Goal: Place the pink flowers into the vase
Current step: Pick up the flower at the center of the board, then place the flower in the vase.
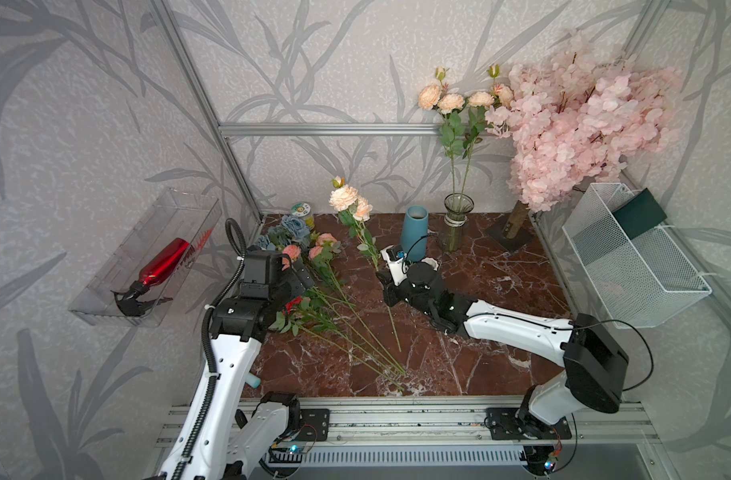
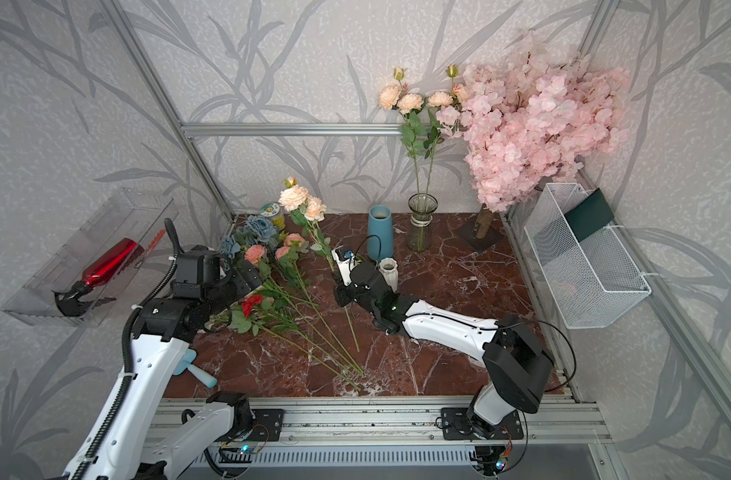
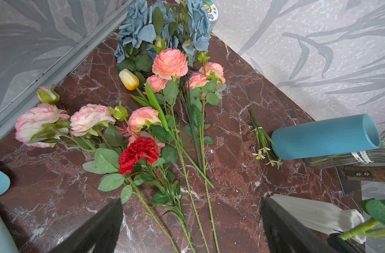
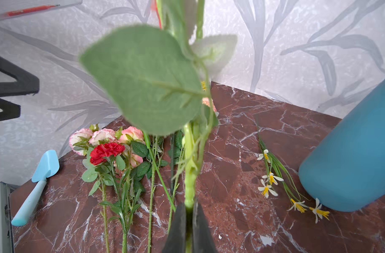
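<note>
Pink flowers [image 1: 349, 199] in right end effector [image 4: 189, 208], just beside blue vase [image 1: 414, 232]

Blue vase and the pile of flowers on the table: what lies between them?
A sprig of small white-and-yellow flowers on the marble, in both wrist views. In both top views the right gripper, shut on a pink flower, stands there too.

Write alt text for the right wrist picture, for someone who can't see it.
The right gripper is shut on a green flower stem, whose large blurred leaf blocks much of the view. Behind, pink flowers and a red flower lie on a marble table with a blue vase.
</note>
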Tool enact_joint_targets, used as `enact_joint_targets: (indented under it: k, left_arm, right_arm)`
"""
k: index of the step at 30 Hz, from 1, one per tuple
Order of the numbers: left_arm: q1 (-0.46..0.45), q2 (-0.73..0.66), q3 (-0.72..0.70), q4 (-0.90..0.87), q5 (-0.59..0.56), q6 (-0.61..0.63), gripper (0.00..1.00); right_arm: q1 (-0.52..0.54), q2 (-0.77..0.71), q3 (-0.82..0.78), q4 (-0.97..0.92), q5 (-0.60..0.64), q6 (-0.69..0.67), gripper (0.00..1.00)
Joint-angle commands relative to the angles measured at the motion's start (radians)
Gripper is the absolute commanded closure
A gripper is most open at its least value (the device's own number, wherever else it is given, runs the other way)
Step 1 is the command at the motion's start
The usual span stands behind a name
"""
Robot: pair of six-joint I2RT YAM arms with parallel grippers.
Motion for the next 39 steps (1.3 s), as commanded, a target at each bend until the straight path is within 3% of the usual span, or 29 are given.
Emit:
enact_joint_targets:
  k: [1, 23, 39]
  left_arm:
    - [0.005, -0.016, 0.035, -0.003, 0.002, 0.001, 0.01]
    - [0.004, -0.015, 0.035, 0.022, 0.040, 0.007, 0.01]
    - [0.003, -0.016, 0.034, 0.045, 0.103, 0.051, 0.02]
  right_arm:
    - [0.012, -0.052, 0.005, 0.098, 0.015, -0.047, 1.00]
    - [-0.006, -0.040, 0.206, 0.271, 0.098, -0.342, 1.00]
    - [-0.151, 0.169, 0.506, 0.285, 0.075, -0.409, 1.00]
